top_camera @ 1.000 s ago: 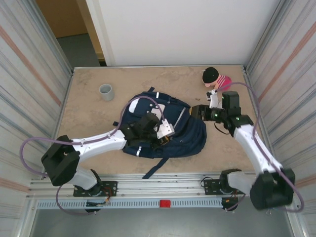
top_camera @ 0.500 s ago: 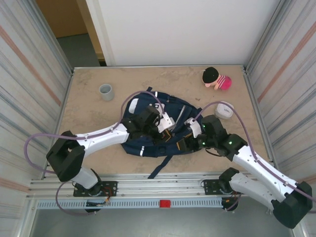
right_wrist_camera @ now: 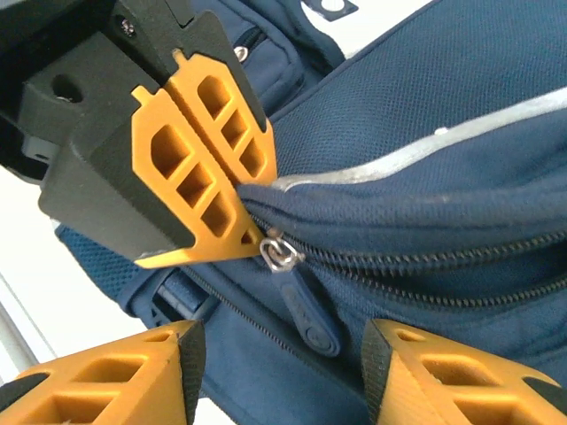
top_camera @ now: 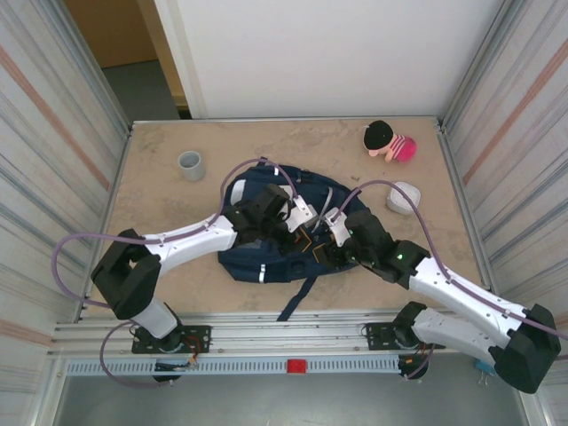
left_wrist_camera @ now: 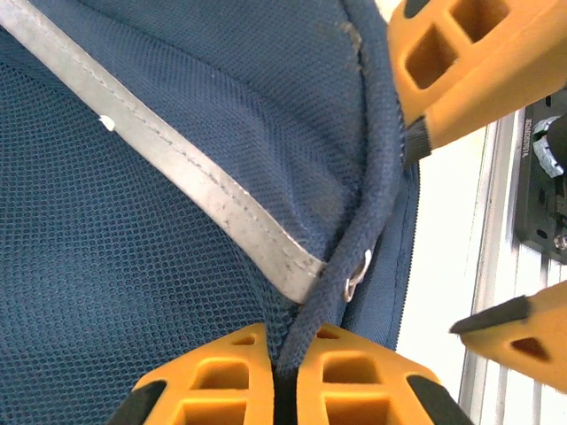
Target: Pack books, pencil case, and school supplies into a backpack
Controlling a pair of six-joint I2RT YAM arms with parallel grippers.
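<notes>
Backpack (top_camera: 256, 257) seam (left_wrist_camera: 368, 199) pinched tight by left gripper (left_wrist_camera: 282, 347); right wrist view picks out zipper pull (right_wrist_camera: 306, 314) at 12 o'clock of half-open right gripper (right_wrist_camera: 279, 352).

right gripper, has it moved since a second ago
Yes. The right gripper has moved away from the pink and black plush toy, nearer and leftward over the navy blue backpack.

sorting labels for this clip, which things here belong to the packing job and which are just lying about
Part of the job:
- backpack, its edge by the zip pinched in the shut left fingers, open right fingers close by
- pale pencil case, on the table to the right of the backpack

Just lying about:
- grey cup
- pink and black plush toy
</notes>
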